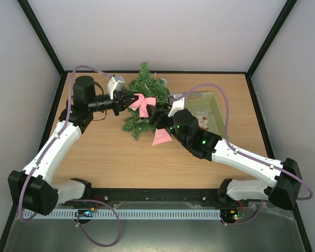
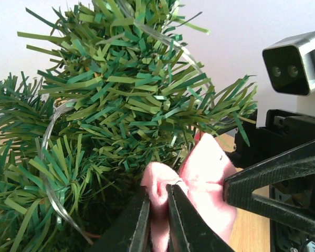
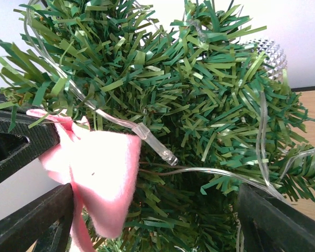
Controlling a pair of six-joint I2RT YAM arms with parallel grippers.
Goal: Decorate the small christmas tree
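Bristly green small christmas tree [image 1: 144,79], pink felt bow [image 1: 143,103]
Tree directly ahead of bow-pinching left end effector [image 2: 158,191]; right end effector [image 1: 158,119] wide.

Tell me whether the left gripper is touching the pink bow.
Touching. In the left wrist view the left gripper has its jaws pinched on a fold of the pink bow, beside the small christmas tree.

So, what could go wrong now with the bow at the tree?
The left gripper pinches the bow at the tree; nothing visibly fastens it, so it may fall on release. The light wire runs between the open fingers of the right gripper; closing or pulling back could snag it.
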